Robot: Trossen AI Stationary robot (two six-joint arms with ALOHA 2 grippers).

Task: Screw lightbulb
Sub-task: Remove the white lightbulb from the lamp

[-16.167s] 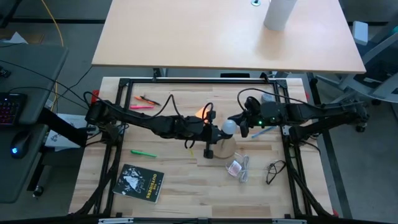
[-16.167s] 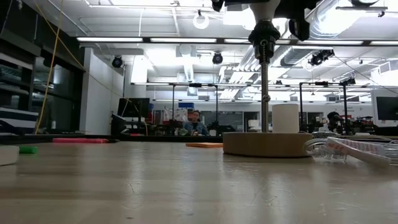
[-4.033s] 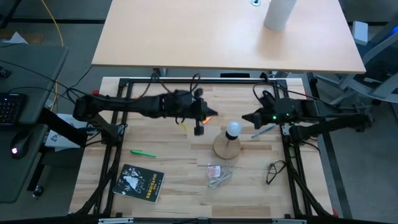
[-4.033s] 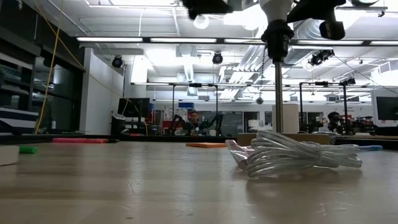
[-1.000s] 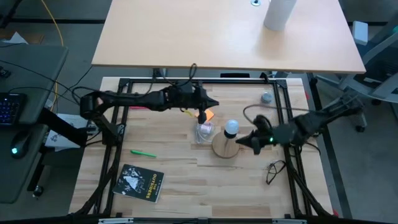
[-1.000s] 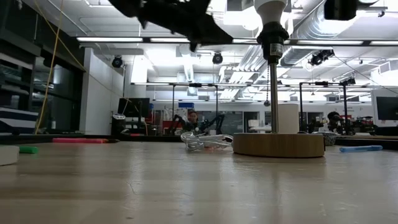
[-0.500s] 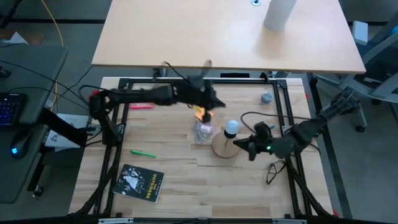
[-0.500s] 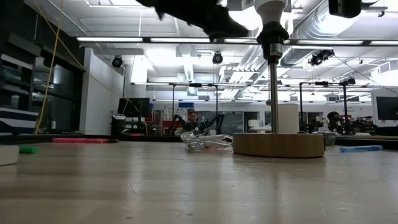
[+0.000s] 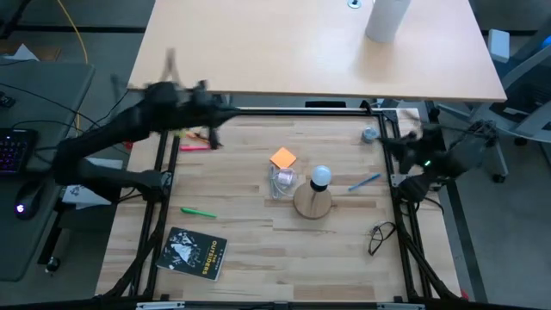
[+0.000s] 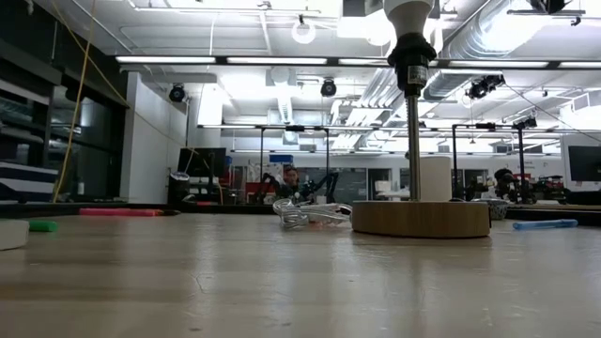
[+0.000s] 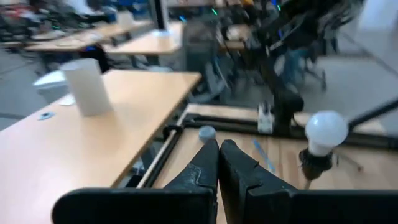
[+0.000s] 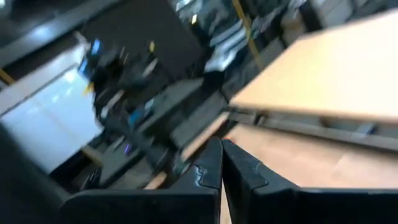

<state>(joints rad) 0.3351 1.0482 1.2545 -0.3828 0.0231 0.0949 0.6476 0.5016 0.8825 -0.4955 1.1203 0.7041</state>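
The white frosted lightbulb (image 9: 320,177) stands upright in the black socket (image 10: 411,52) on a thin post above the tan round wooden disc (image 9: 312,205). It also shows in the left wrist view (image 11: 324,129) and at the top of the low view (image 10: 410,11). My left gripper (image 9: 213,133) is shut and empty over the table's far left corner, well away from the bulb. My right gripper (image 9: 386,142) is shut and empty at the table's far right edge. In each wrist view the fingers are closed together, left (image 11: 217,155) and right (image 12: 221,155).
An orange square note (image 9: 282,158) and a see-through plastic packet (image 9: 281,181) lie just left of the disc. A blue pen (image 9: 365,182), a green marker (image 9: 198,212), a dark book (image 9: 195,252), pink and orange markers (image 9: 198,142) and a black wire loop (image 9: 379,237) lie around.
Both arms have drawn back from the lamp. My left gripper went from beside the orange note toward the table's far left corner. My right gripper went from beside the wooden disc toward the far right edge. The bulb has stayed in the socket.
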